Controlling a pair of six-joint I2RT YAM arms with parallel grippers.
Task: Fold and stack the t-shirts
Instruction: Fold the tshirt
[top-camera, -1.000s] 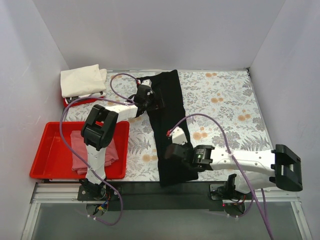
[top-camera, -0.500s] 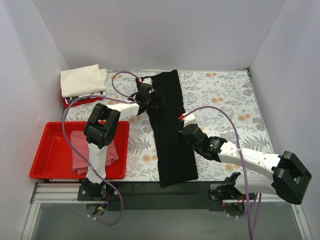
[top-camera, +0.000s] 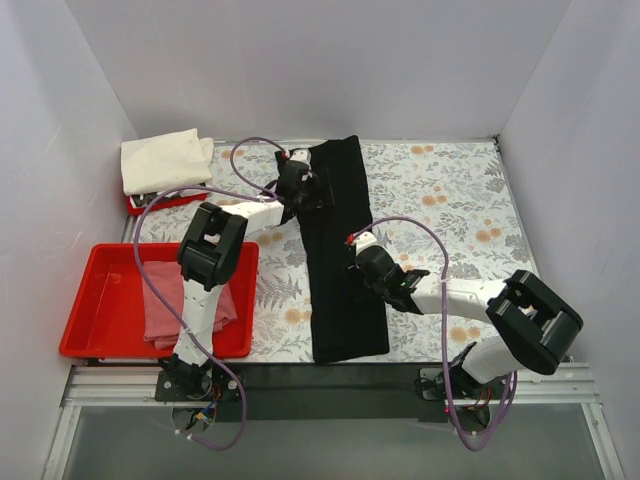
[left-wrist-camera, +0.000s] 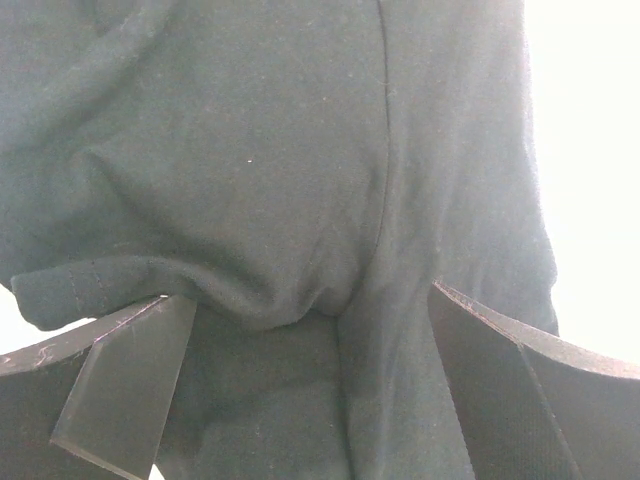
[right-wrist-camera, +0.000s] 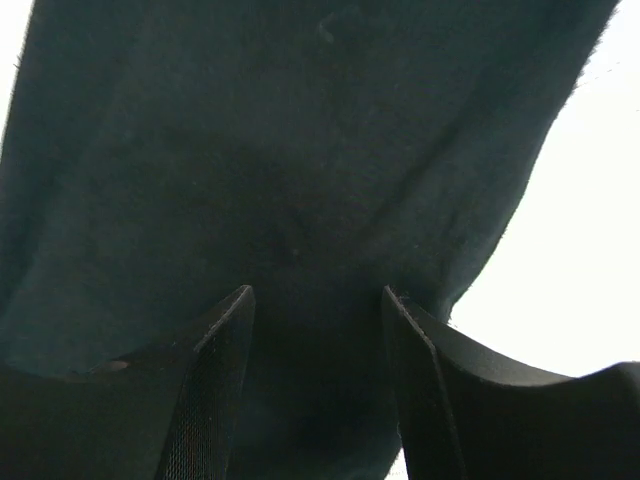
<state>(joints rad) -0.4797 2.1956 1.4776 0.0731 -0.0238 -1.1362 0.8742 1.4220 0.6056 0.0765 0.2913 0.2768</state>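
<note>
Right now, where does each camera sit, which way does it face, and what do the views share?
Top external: above and behind the arm bases, looking down on the table; both arms, left gripper and right gripper show.
Left wrist: on the left arm, looking close onto the black t-shirt; its two fingers show, wide apart.
Right wrist: on the right arm, also down onto black cloth; its fingers show.
Shared: all three see the black t-shirt.

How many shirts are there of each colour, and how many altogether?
black t-shirt: 1
pink t-shirt: 1
cream-white t-shirt: 1
Total: 3
</note>
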